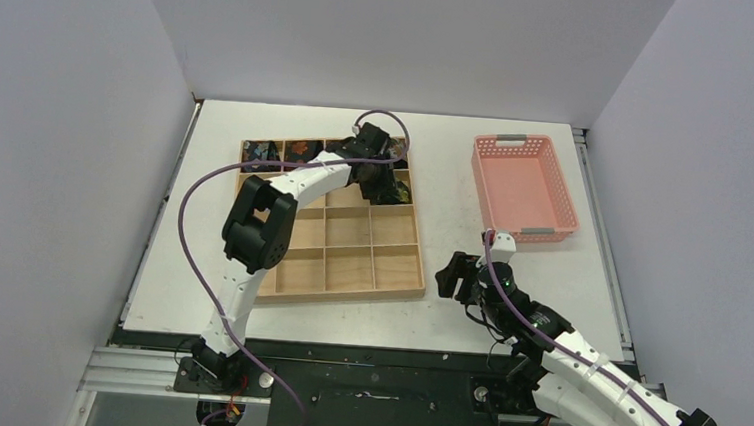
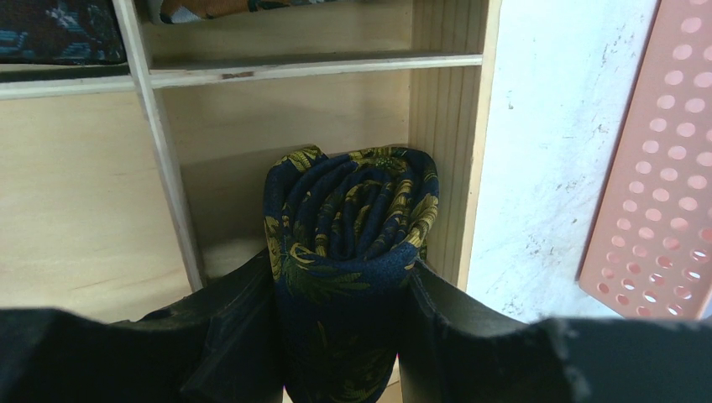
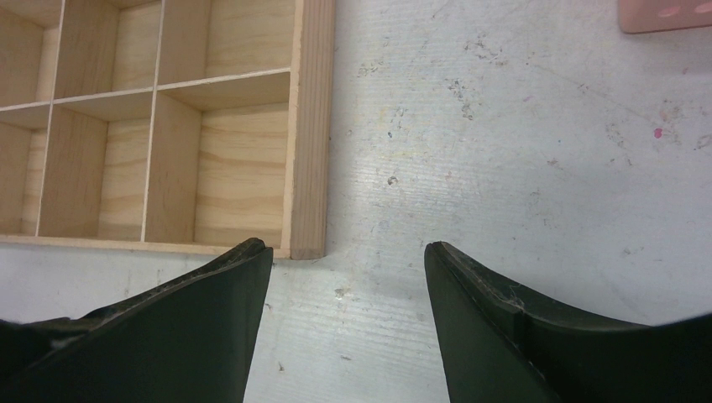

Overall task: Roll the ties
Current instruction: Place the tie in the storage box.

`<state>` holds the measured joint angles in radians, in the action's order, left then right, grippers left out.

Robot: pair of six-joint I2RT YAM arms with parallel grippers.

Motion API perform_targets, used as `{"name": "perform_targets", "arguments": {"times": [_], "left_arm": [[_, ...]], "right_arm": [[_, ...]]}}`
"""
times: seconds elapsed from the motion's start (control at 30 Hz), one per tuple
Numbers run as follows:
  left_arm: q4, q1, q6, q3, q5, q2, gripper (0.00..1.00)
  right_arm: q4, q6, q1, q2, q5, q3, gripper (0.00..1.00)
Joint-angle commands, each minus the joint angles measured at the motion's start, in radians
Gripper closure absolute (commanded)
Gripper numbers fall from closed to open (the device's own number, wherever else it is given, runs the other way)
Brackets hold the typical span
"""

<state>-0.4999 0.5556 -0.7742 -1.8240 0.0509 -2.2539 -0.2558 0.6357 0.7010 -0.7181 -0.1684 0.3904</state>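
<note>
A rolled tie (image 2: 348, 218), dark navy with a yellow-green leaf print, stands on end in a compartment against the right wall of the wooden tray (image 2: 441, 126). My left gripper (image 2: 340, 277) is shut on this coil, one finger on each side. From above, the left gripper (image 1: 380, 178) reaches into the tray's second row, right column. More coiled ties (image 1: 262, 152) fill the far row's compartments; two show in the left wrist view. My right gripper (image 3: 348, 252) is open over bare table by the tray's near right corner (image 3: 309, 243), holding nothing.
The wooden tray (image 1: 347, 291) has several empty compartments in its nearer rows. A pink plastic basket (image 1: 522, 186) sits empty at the back right, its perforated wall (image 2: 663, 168) close to the tray. The right gripper (image 1: 449, 275) hovers between tray and basket.
</note>
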Motion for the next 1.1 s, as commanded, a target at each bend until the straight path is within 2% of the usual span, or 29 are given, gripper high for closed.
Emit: {"name": "perform_targets", "arguments": {"times": [0.0,0.17,0.4,0.47,0.53,0.63,0.73,0.8,0.9,1.07], "left_arm": [[-0.091,0.019,0.030,-0.044,-0.095,-0.050,0.85],[-0.113,0.035,0.061,-0.072,-0.098,-0.047,0.72],[-0.124,0.035,0.080,-0.065,-0.114,-0.021,0.70],[-0.140,0.036,0.089,-0.074,-0.142,-0.019,0.71],[-0.190,0.044,0.106,-0.106,-0.188,-0.028,0.78],[-0.293,0.062,0.141,-0.212,-0.262,-0.069,0.83],[-0.380,0.077,0.178,-0.285,-0.335,-0.104,0.85],[-0.386,0.079,0.188,-0.277,-0.355,-0.093,0.86],[-0.359,0.078,0.193,-0.244,-0.325,-0.067,0.84],[-0.307,0.081,0.169,-0.237,-0.225,-0.078,0.71]], "right_arm": [[0.036,-0.011,-0.005,0.022,-0.009,-0.008,0.32],[0.033,-0.011,-0.004,0.028,-0.006,-0.007,0.32],[0.031,-0.008,-0.004,0.038,-0.006,-0.009,0.32],[0.030,-0.007,-0.005,0.039,-0.007,-0.009,0.32],[0.030,-0.007,-0.004,0.036,-0.009,-0.008,0.32],[0.030,-0.008,-0.005,0.030,-0.012,-0.007,0.32],[0.026,-0.009,-0.004,0.022,-0.014,-0.002,0.32],[0.028,-0.007,-0.003,0.026,-0.013,-0.004,0.32],[0.032,-0.008,-0.003,0.029,-0.013,-0.008,0.32],[0.031,-0.010,-0.003,0.023,-0.009,-0.005,0.32]]}}
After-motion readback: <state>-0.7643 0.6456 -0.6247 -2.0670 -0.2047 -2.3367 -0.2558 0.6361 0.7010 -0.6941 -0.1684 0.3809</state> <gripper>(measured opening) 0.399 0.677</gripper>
